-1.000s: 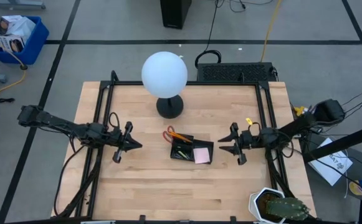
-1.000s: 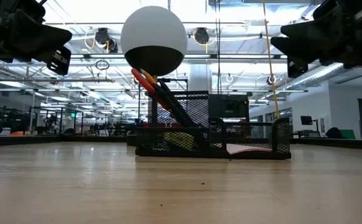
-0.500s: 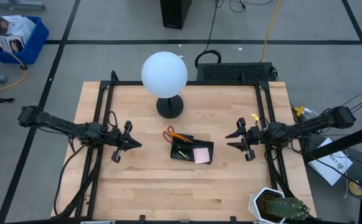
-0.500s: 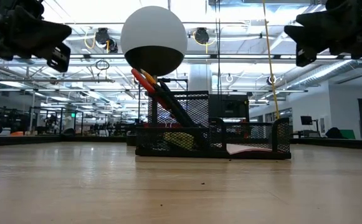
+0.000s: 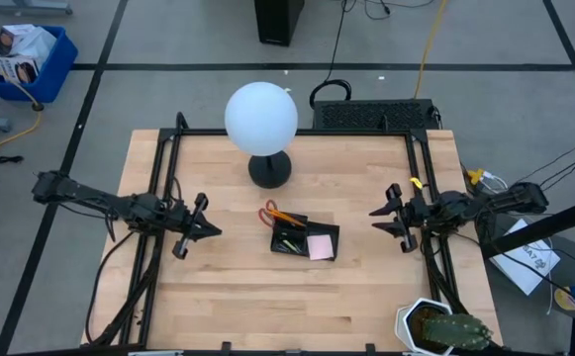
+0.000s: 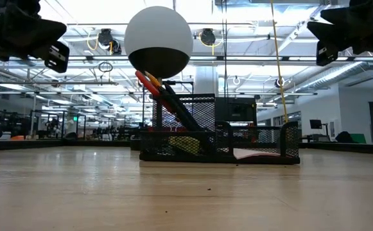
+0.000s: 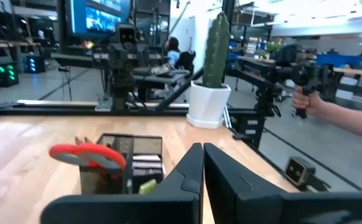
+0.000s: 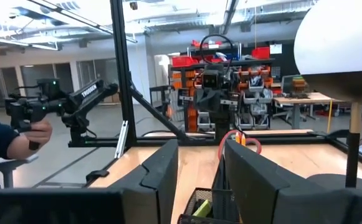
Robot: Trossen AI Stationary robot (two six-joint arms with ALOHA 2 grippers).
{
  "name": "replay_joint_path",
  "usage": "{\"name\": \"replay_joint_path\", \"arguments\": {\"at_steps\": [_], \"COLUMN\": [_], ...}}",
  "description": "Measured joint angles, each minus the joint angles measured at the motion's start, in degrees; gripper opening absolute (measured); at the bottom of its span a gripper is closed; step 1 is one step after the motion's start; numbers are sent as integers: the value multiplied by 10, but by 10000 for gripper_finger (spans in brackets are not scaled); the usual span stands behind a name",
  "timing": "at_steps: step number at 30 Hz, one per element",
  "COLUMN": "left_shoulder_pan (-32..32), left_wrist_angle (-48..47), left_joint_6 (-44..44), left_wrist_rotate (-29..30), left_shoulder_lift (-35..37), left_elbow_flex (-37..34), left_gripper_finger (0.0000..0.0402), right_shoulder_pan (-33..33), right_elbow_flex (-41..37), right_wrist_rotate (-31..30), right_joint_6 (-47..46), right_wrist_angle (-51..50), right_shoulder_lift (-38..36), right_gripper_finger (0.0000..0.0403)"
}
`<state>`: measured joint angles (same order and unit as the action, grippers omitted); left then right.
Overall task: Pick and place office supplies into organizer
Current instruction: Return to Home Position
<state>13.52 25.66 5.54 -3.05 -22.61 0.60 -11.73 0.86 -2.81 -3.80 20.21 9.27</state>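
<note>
Seen from above, the organizer [image 5: 305, 238] sits mid-table [image 5: 228, 297]. The red-handled scissors [image 5: 270, 212] and orange pencils [image 5: 289, 219] are in its left compartment, and the pink sticky-note pad [image 5: 319, 246] is in its right. The left gripper [image 5: 214, 230] hangs to its left, fingers pressed together. The right gripper [image 5: 378, 222] hangs to its right, fingers spread. Both are well apart from the organizer. A globe lamp [image 5: 261, 117] stands just beyond it toward the far edge, and a potted cactus [image 5: 443, 327] fills the near right corner.

At table height, the scissors and black pens [image 6: 176, 106] lean up out of the taller left compartment, crossing in front of the lamp behind. Both grippers hang high above the wood, at the left [image 6: 56, 54] and at the right [image 6: 327, 48].

In the left wrist view, the closed fingers [image 7: 185, 180] hide part of the organizer. A yellow-green piece [image 7: 147, 185] shows inside it. Past the cactus, a person's hand [image 7: 311, 102] grips a black handle.

In the right wrist view, the parted fingers [image 8: 162, 171] frame the organizer, with the lamp off to one side. Beyond the table a sleeved hand [image 8: 28, 134] holds a similar handle.
</note>
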Motion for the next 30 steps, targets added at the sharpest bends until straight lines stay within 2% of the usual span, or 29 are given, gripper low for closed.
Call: {"name": "replay_joint_path", "arguments": {"at_steps": [6,10,16,25,30], "left_shoulder_pan": [0,0,0,0,0], "left_wrist_angle": [-20,-34,-112,-123,-122], "left_joint_6": [-6,-12,-24,-21,-22], "left_wrist_rotate": [-36,-22,-12,-11,-10], "left_shoulder_lift": [34,59,90,84,84], "left_elbow_flex": [0,0,0,0,0], "left_gripper_finger": [6,22,25,3,21], "right_shoulder_pan": [0,0,0,0,0], "right_elbow_flex": [0,7,7,7,7], "right_wrist_rotate": [0,-3,-3,-1,-1], "right_joint_6": [18,18,-33,-45,-45], "right_wrist_angle": [-91,-125,-158,-162,-161], "right_shoulder_lift": [-93,-92,-89,-86,-86], "right_gripper_finger": [128,128,128,128,128]}}
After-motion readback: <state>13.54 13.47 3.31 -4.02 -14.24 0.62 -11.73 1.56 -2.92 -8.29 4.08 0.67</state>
